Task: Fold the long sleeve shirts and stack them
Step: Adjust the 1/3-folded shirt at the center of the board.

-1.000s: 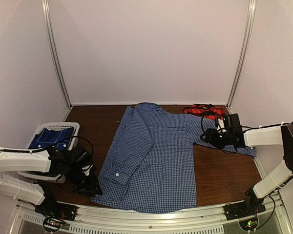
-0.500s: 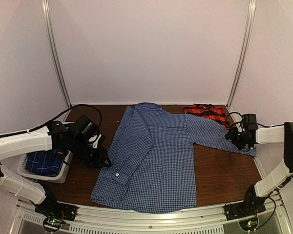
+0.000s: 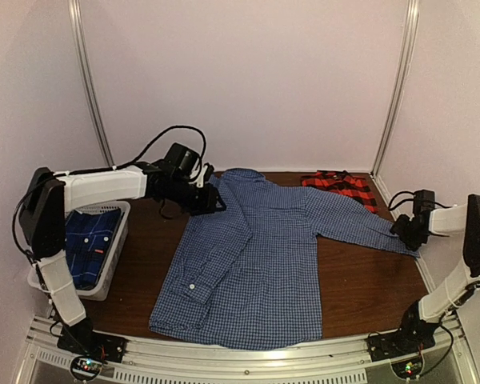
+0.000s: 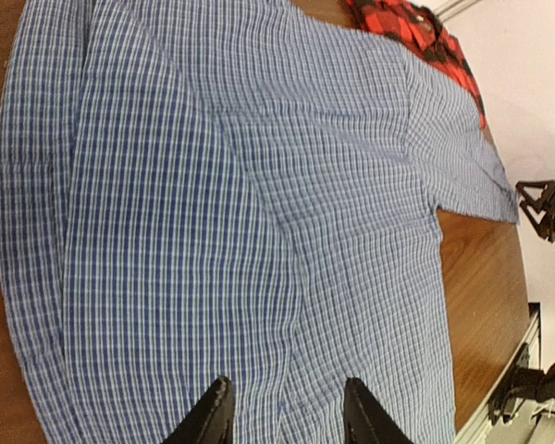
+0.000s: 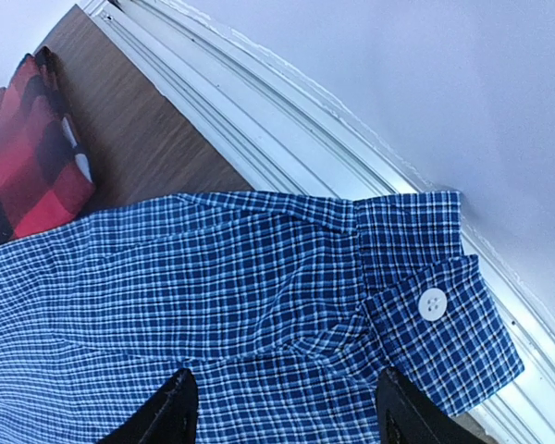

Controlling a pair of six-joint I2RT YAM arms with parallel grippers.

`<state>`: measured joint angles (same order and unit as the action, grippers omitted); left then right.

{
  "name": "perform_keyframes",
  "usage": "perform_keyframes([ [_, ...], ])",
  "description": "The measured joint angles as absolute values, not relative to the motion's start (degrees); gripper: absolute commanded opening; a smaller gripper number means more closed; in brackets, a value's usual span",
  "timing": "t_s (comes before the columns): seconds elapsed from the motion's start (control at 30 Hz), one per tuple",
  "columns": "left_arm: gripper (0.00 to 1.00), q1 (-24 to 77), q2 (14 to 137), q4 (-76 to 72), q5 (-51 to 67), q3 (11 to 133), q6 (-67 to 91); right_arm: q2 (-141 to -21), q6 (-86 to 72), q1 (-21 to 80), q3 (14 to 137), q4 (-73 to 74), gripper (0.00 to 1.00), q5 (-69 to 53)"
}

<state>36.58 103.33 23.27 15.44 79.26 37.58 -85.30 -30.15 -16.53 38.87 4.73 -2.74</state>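
Note:
A blue-and-white gingham shirt lies spread flat on the brown table, its left sleeve folded in over the body. Its right sleeve stretches out to the right. My left gripper hovers open over the shirt's back left shoulder; in the left wrist view only cloth shows below the fingers. My right gripper stands open over the sleeve's cuff, which has a white button; nothing is pinched. A red-and-black plaid shirt lies folded at the back right. A darker blue plaid shirt sits in the basket.
A white laundry basket stands at the left edge of the table. White walls and metal corner posts close in the back and sides. The right wall's rail runs right by the cuff. Bare wood shows right of the shirt's body.
My left arm has swung from the shirt's front left hem up and back to its left shoulder. My right gripper has drawn rightward along the sleeve to the cuff.

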Motion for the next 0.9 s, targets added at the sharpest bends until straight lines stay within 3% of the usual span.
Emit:
perform_keyframes([
  [0.17, 0.40, 34.41, 118.10, 18.28, 16.49, 90.61, 36.84, -89.38, -28.45, -16.53, 40.93, 5.61, 0.68, -2.13],
  [0.4, 0.40, 31.27, 128.79, 16.53, 17.30, 95.07, 36.73, -90.89, -26.68, -16.53, 41.17, 6.22, 0.69, -1.02],
  [0.73, 0.40, 27.22, 128.92, 12.01, 17.56, 90.63, 37.45, -94.85, -24.97, -14.61, 44.27, 5.67, 0.69, 0.95],
  [0.9, 0.40, 26.55, 126.19, 9.34, 17.56, 85.60, 38.04, -97.67, -24.62, -10.98, 46.94, 5.54, 0.58, 3.42],
])
